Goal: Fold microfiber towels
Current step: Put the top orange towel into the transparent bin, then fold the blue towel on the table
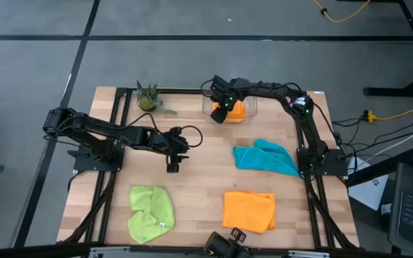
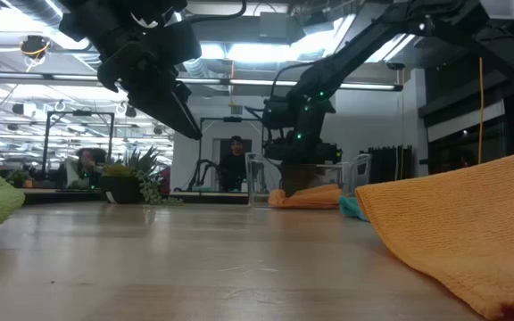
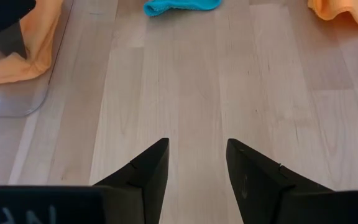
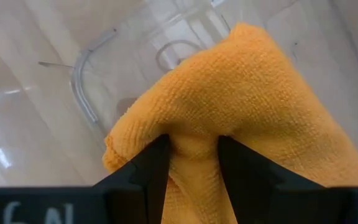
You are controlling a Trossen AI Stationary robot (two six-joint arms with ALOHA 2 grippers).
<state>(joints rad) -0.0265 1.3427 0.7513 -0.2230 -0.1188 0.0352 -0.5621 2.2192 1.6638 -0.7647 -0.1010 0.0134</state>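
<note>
My right gripper (image 1: 222, 115) is at the clear plastic bin (image 1: 208, 109) at the table's far middle, part open over an orange towel (image 4: 241, 87) that lies in the bin. My left gripper (image 1: 172, 166) hangs open and empty above the bare table middle. A teal towel (image 1: 266, 158) lies crumpled right of centre. A second orange towel (image 1: 249, 210) lies flat near the front edge. A lime green towel (image 1: 151, 212) lies crumpled at the front left. My right gripper has its two fingers apart at the orange towel (image 4: 192, 144), coming from above and pointing down into the bin. The towel lies bunched on the bin's floor (image 4: 104, 74).
A small potted plant (image 1: 148, 99) stands at the far left of the table. The clear bin's walls surround the right gripper. Bare wood (image 1: 199, 179) lies between the towels at the table's middle. People show in the room beyond the table in the low view.
</note>
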